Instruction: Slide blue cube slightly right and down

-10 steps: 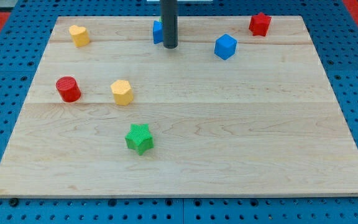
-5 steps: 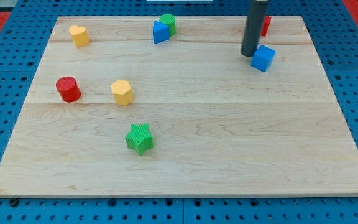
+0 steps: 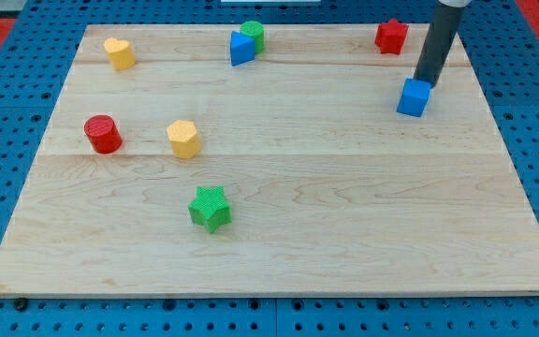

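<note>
On the wooden board [image 3: 279, 234], my tip [image 3: 425, 84] touches the upright blue cube [image 3: 414, 97] from above-right.

My dark rod [image 3: 441, 37] is cut off by the top edge. The green cylinder block [image 3: 254, 34] is partly hidden behind the blue wedge-like block [image 3: 240, 49], whose shape I cannot settle.

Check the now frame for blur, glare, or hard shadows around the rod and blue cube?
Camera view: sharp throughout; my tip and the blue cube have crisp edges, no motion smear. Lighting is even and diffuse, with only faint soft shadows at the bases of the blocks, e.g. the green star. No glare on the board. The board's sides taper toward the view's top, from perspective.
</note>
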